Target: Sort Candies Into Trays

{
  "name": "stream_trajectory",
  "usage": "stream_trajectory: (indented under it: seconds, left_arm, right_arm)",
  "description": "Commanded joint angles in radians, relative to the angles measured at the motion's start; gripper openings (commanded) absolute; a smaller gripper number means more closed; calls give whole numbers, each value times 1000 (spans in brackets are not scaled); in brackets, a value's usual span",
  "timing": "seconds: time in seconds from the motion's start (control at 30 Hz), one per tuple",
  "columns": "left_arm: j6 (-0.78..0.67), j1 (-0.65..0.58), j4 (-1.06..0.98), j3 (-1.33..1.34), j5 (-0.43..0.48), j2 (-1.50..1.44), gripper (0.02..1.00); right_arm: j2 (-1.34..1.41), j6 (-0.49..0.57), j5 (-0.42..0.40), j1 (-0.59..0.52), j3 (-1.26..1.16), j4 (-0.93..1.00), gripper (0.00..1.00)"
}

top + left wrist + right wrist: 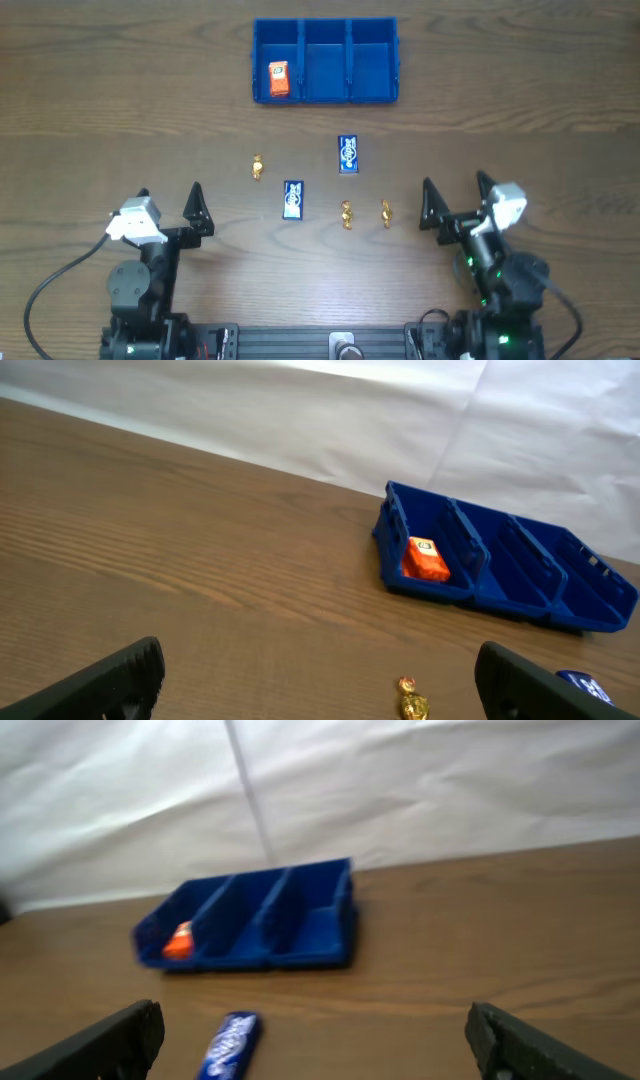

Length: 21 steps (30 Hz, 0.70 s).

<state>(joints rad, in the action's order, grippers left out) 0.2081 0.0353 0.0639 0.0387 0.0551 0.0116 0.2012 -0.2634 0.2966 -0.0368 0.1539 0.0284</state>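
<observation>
Left gripper and right gripper gape, flanking scattered candies

The top camera is looking straight down on the whole desk from high up. Each wrist camera is sitting low and looking across the desk toward the blue tray, the right one maybe from farther back. All three are sharing that tray.

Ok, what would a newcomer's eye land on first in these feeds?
The blue three-compartment tray at the far side of the table, holding one orange candy in its left compartment. Then the loose sweets between tray and arms: two blue-wrapped bars and three gold-wrapped candies. The left gripper and right gripper sit open near their bases.
</observation>
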Motion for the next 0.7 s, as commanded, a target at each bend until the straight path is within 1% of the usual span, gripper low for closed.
stream_trajectory:
  seconds: [0.03, 0.1, 0.13, 0.17, 0.2, 0.23, 0.27, 0.3, 0.33, 0.4, 0.43, 0.5, 0.57, 0.7]
  left_arm:
    - [-14, -4, 11, -32, 13, -7, 998]
    - [-14, -4, 11, -32, 13, -7, 998]
    - [-14, -4, 11, -32, 13, -7, 998]
    - [-14, -4, 11, -32, 13, -7, 998]
    - [-14, -4, 11, -32, 13, -7, 998]
    - [-14, -4, 11, -32, 13, -7, 998]
    - [-14, -4, 11, -32, 13, -7, 998]
    - [-14, -4, 11, -32, 13, -7, 998]
    - [-14, -4, 11, -32, 13, -7, 998]
    - [-14, -4, 11, -32, 13, -7, 998]
    - [-14, -4, 11, -32, 13, -7, 998]
    - [-14, -4, 11, -32, 13, -7, 996]
    - [-14, -4, 11, -32, 13, -7, 998]
    - [-14, -4, 11, -32, 13, -7, 998]
  right_arm:
    - [322, -29, 197, 4, 284, -6, 998]
    - [497, -29, 281, 22, 423, 8, 998]
    - [561, -29, 306, 37, 478, 29, 998]
    - [660, -28, 310, 77, 569, 87, 998]
    - [737, -28, 286, 120, 642, 148, 998]
    - [812, -28, 241, 172, 711, 208, 998]
    - [884, -29, 175, 230, 778, 269, 998]
    - [927, -30, 134, 267, 814, 303, 998]
    - [987, -41, 71, 316, 866, 352, 998]
    - [1125, -87, -61, 435, 977, 461, 998]
    - [1173, -109, -98, 472, 1014, 500, 996]
    - [1264, -146, -151, 534, 1077, 562, 998]
    - [1377, -212, -204, 612, 1145, 630, 998]
    - [1554, -345, -269, 731, 1228, 688, 1000]
